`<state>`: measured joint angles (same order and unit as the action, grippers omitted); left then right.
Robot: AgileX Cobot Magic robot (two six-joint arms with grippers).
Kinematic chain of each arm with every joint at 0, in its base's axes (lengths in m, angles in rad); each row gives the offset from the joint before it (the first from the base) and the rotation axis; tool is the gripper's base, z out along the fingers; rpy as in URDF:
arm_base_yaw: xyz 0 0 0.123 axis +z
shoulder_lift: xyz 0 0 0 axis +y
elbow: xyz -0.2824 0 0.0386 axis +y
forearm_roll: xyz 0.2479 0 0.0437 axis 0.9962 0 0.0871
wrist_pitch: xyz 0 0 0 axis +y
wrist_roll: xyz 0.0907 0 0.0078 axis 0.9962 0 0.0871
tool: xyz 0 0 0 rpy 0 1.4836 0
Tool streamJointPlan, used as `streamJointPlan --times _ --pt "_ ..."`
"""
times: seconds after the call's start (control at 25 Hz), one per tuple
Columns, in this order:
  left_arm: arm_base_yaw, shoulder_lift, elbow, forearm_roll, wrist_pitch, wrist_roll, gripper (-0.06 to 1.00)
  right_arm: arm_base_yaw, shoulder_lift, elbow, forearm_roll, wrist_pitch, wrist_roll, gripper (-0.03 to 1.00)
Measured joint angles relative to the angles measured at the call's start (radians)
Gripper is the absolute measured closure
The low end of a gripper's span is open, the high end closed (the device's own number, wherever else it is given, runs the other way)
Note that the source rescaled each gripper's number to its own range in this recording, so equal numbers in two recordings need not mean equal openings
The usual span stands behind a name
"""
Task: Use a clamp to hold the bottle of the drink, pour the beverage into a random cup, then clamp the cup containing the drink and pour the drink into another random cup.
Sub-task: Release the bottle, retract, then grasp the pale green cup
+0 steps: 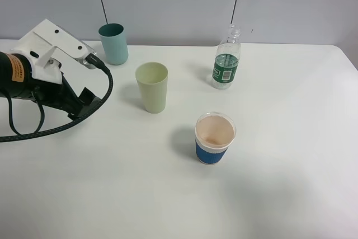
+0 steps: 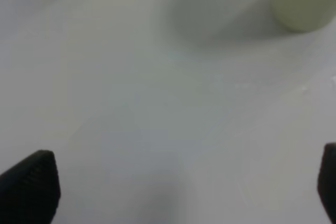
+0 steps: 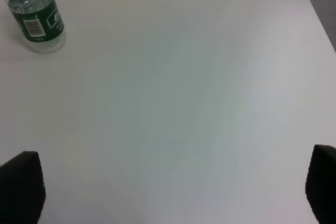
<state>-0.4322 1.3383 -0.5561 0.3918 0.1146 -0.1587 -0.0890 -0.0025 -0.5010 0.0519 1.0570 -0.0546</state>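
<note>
Left arm (image 1: pixel 56 93): black body | label (image 1: pixel 15 68): orange, dark print, too small to read | wrist bracket (image 1: pixel 53 40): white, angular, flat-faced, small dark screw holes | cable (image 1: pixel 33 134): black, braided, long loop | left gripper (image 2: pixel 178 187): black, finely textured fingertips | right gripper (image 3: pixel 173 187): black, matte fingertips
</note>
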Motion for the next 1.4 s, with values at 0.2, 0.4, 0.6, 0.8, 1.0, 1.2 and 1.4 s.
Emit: streamJointPlan --times 0.2,0.4,0.6,0.8,1.0,1.2,1.4 --pt "0.0 0.074 0.019 0.032 -0.154 -0.019 -0.06 0.0 0.0 0.0 0.0 0.0 0.0 -0.03" --pt "0.0 0.152 0.079 0.078 -0.348 -0.021 -0.06 0.0 0.0 0.0 0.0 0.0 0.0 -0.03" --pt "0.0 0.22 0.091 0.084 -0.419 -0.021 -0.06 0.0 0.0 0.0 0.0 0.0 0.0 -0.03" --pt "0.0 0.279 0.091 0.12 -0.492 -0.023 -0.06 0.0 0.0 0.0 0.0 0.0 0.0 -0.03" --pt "0.0 0.317 0.091 0.124 -0.557 -0.023 -0.06 0.0 0.0 0.0 0.0 0.0 0.0 -0.03" --pt "0.003 0.361 0.091 0.127 -0.652 -0.024 -0.06 0.0 0.0 0.0 0.0 0.0 0.0 -0.03" --pt "0.046 0.435 0.09 0.127 -0.801 -0.024 -0.06 0.0 0.0 0.0 0.0 0.0 0.0 -0.03"
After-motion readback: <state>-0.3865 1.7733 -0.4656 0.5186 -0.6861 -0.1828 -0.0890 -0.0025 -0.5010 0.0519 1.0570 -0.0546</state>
